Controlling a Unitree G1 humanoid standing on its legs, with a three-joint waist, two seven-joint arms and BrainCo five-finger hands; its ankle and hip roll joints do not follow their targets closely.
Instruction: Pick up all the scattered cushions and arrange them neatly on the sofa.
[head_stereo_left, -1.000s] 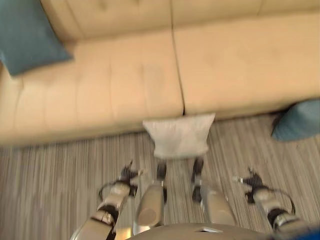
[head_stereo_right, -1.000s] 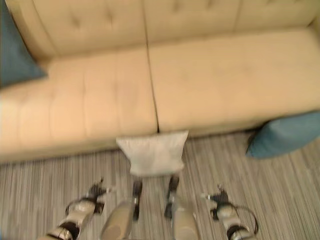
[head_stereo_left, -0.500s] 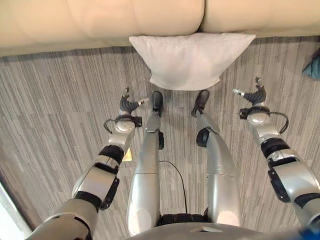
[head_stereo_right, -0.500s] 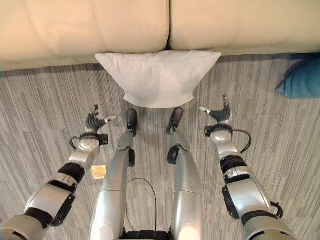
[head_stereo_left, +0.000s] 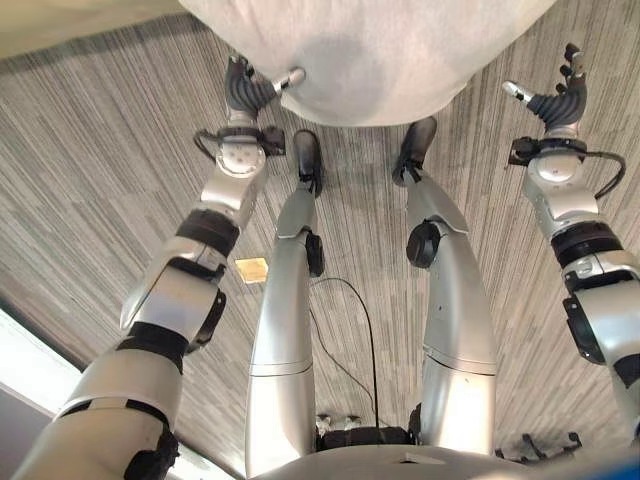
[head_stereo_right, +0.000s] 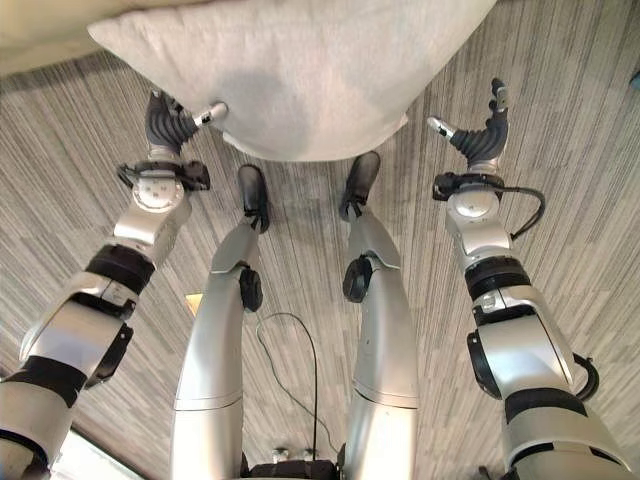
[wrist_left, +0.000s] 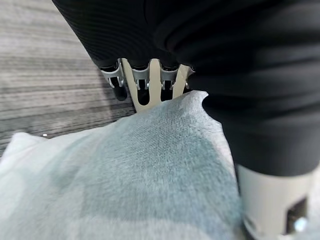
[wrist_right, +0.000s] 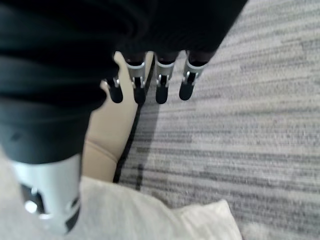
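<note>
I'm looking straight down at a pale grey-white square fabric cushion (head_stereo_right: 300, 70) standing on the grey striped carpet floor (head_stereo_right: 90, 190), leaning against the front edge of the cream upholstered sofa (head_stereo_left: 70, 25). It is not on the seat, so this one is yet to be lifted.

My left hand (head_stereo_left: 245, 90) is at the cushion's left edge, fingers relaxed and spread, thumb pointing in toward the fabric. In the left wrist view the cloth lies right against the palm side while the fingers (wrist_left: 142, 85) reach past it over the carpet, so I judge the hand is touching or nearly touching the cushion but has closed on nothing. My right hand (head_stereo_right: 480, 135) hangs over bare carpet just off the cushion's right corner, fingers wide and thumb out; the right wrist view shows its fingers (wrist_right: 160, 85) straight, with the cushion corner and a strip of the sofa base below them, clear of contact.

The two hands flank the cushion because a soft, wide pillow handles best squeezed from both sides. I judge the task is early for this cushion: the next move is bringing both palms inward to pinch it. The risk is a lopsided grab, since the left is already at the fabric and the right is apart, which could simply shove the cushion sideways along the sofa front.
</note>
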